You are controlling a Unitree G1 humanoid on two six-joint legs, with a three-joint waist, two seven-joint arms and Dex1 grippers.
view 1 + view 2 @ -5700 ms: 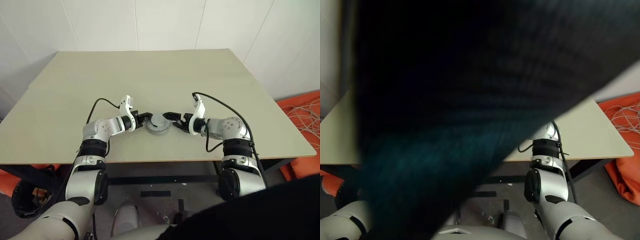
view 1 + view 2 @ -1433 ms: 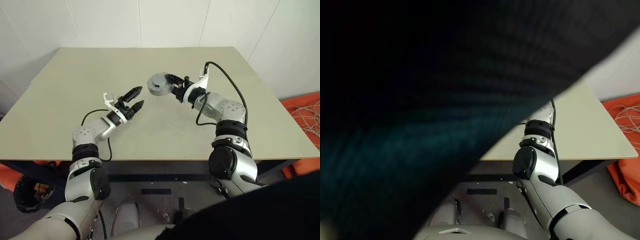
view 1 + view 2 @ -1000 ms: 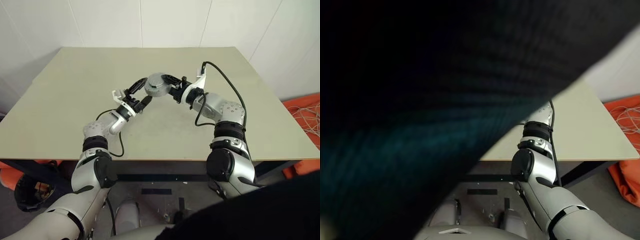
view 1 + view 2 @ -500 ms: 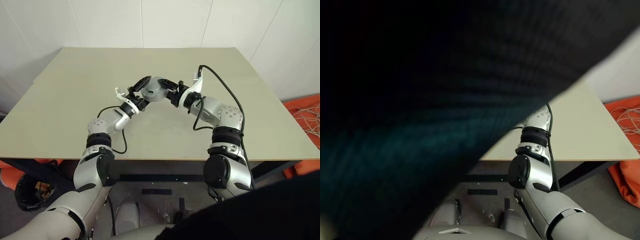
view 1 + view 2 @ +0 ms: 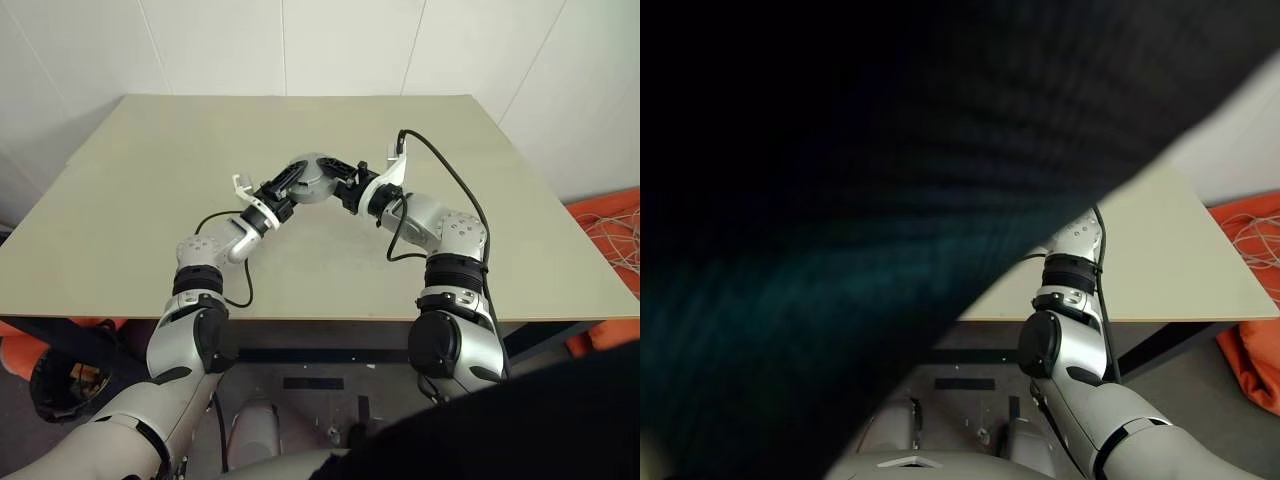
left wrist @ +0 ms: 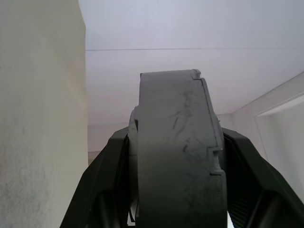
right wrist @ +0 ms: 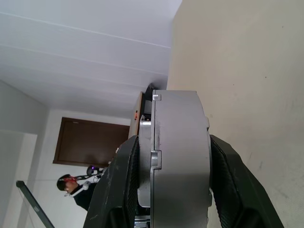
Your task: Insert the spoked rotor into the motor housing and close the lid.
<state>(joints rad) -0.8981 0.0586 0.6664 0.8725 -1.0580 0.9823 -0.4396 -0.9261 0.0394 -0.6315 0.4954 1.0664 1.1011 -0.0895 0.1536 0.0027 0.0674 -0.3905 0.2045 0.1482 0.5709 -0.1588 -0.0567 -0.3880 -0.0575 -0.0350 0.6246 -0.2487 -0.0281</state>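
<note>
I hold the motor housing (image 5: 316,180) up off the table (image 5: 130,210), gripped from 2 sides at once. My left gripper (image 5: 290,180) comes in from the housing's left and my right gripper (image 5: 340,184) from its right, so the round grey body sits between them over the middle of the table.

In my left wrist view the housing (image 6: 175,152) stands edge-on between my 2 black fingers (image 6: 102,185), both pressed against its flanks, so that claw is clamped on it. In my right wrist view the same housing (image 7: 178,156) shows as a grey drum with a stepped rim, and my fingers (image 7: 228,175) bracket both of its faces, also clamped.

Its lid face is closed, so I cannot see the spoked rotor or any copper windings.

Around the housing the tabletop is bare in every direction, out to the far edge by the white wall (image 5: 340,45) and the right edge near the orange cloth (image 5: 605,225).

A person (image 7: 71,187) stands by a dark door (image 7: 88,142).
</note>
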